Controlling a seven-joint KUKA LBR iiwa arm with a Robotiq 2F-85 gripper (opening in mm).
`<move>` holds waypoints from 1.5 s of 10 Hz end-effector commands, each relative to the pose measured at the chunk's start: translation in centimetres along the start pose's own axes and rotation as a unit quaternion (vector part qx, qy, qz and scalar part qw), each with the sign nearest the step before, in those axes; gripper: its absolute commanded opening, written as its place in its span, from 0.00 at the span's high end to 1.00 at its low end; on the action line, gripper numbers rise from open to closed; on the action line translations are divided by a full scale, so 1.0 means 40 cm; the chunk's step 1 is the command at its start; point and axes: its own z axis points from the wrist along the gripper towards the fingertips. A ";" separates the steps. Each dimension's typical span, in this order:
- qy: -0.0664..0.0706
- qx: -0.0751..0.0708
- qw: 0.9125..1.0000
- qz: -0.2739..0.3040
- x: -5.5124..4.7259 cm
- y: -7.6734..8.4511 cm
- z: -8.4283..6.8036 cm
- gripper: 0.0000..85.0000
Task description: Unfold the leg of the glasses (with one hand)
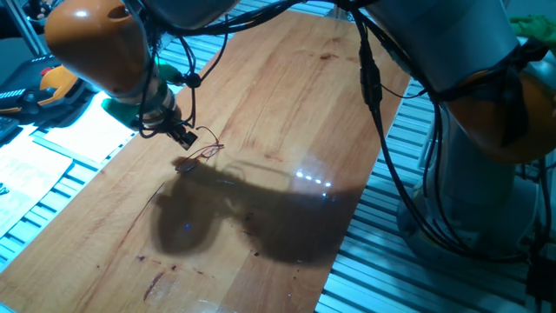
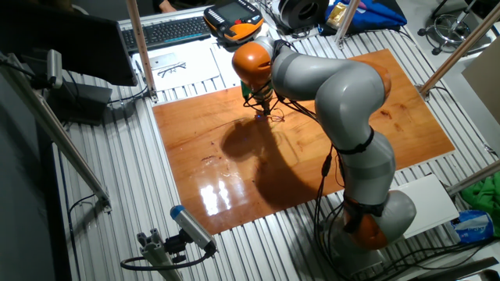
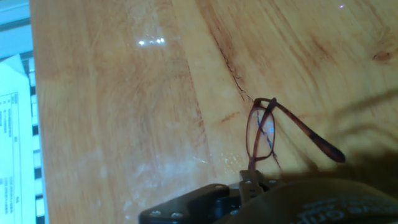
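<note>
The glasses [image 3: 260, 134] are thin reddish-brown wire spectacles, seen edge-on in the hand view, with one leg [image 3: 311, 138] splayed out to the right over the wooden board [image 3: 112, 112]. The hand, a black gripper [image 3: 249, 182] on an orange arm, sits at the lower end of the frame and looks shut and empty. In one fixed view the gripper [image 1: 182, 137] is at the board's left edge, with the glasses [image 1: 208, 152] lying on the wood below it. In the other fixed view the gripper [image 2: 263, 115] is small and the glasses [image 2: 273, 118] barely show.
The wooden board [image 2: 234, 172] lies on a slatted metal table. Papers [image 1: 52, 148] lie beside the board's left edge. A keyboard [image 2: 168, 31] and an orange pendant [image 2: 234, 19] sit beyond it. The grey arm [image 2: 344, 94] arches over the board and casts a large shadow [image 1: 252, 217].
</note>
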 end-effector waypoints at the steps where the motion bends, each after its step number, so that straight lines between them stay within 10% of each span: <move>1: 0.002 -0.001 1.000 -0.001 -0.003 0.005 0.003 1.00; 13: 0.031 -0.024 0.999 0.022 -0.008 -0.005 0.063 1.00; 15: 0.032 -0.026 0.999 0.025 -0.014 -0.009 0.068 0.60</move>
